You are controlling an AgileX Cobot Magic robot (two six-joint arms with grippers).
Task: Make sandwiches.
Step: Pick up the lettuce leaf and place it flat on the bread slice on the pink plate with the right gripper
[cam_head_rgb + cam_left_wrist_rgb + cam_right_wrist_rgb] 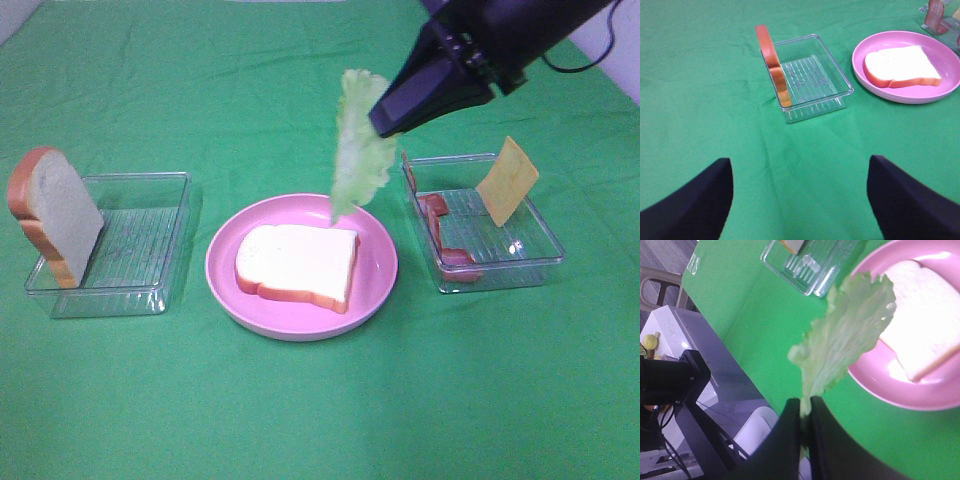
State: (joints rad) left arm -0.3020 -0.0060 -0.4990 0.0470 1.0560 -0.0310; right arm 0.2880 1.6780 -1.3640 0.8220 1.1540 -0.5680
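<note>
A white bread slice [298,264] with a brown crust lies flat on the round pink plate [378,285] in the middle. Above the plate's far edge hangs a frilly pale green lettuce leaf [356,146], with my right gripper [382,124] shut on its upper part. The right wrist view shows the lettuce [845,342] pinched between the dark fingers [785,440], over the plate [875,385] and bread [922,330]. A second bread slice [55,212] leans upright in the left clear tray [150,290]. My left gripper [800,200] is open over bare green cloth, short of that tray [812,80].
The right clear tray [520,262] holds reddish bacon strips [445,240] and a yellow-orange cheese slice [507,180] leaning on its right wall. Green cloth covers the whole table. A black cable [590,55] runs at the far right edge.
</note>
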